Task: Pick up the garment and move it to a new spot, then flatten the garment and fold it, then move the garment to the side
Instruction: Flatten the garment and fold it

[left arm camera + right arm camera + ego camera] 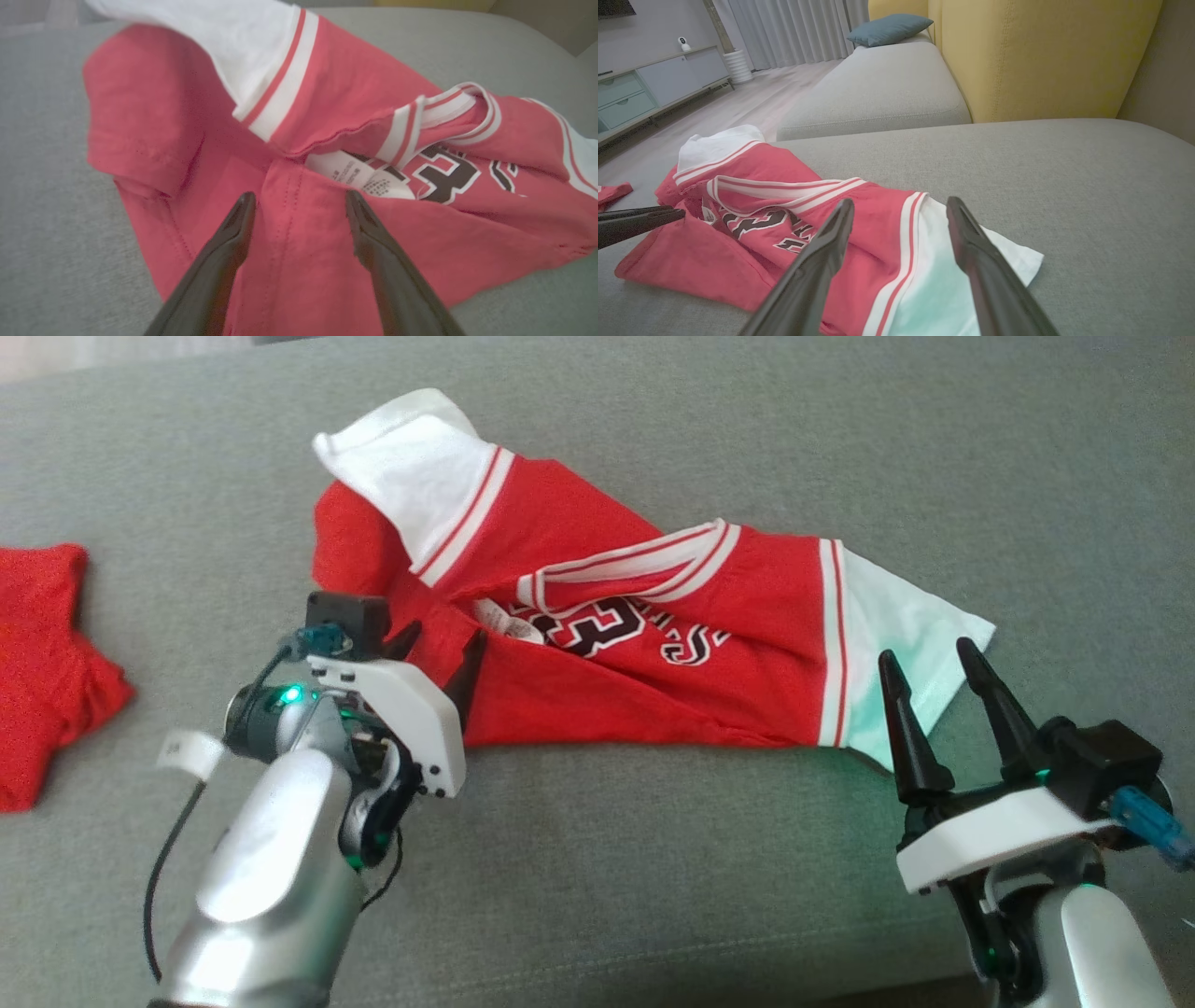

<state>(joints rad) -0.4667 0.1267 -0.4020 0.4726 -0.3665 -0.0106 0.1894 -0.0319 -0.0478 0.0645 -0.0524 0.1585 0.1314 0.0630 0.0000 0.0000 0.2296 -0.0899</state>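
Observation:
The garment (pixel 597 616) is a red shirt with white striped sleeves and dark lettering, lying crumpled on the grey sofa seat (pixel 653 859). My left gripper (pixel 443 653) stands open over its left red edge, near the collar tag. In the left wrist view the garment (pixel 327 224) lies under my open left gripper (pixel 301 200), whose fingers (pixel 233 233) hold nothing. My right gripper (pixel 929 672) is open just above the white right sleeve. In the right wrist view the right gripper (pixel 900 207) hovers over the garment (pixel 761 210) at its sleeve.
A second red cloth (pixel 47 663) lies at the left edge of the seat. A yellow backrest (pixel 1041 56) rises behind the sofa, with another grey cushion (pixel 878 88) and a blue pillow (pixel 889 28) further off. Bare seat lies in front of the garment.

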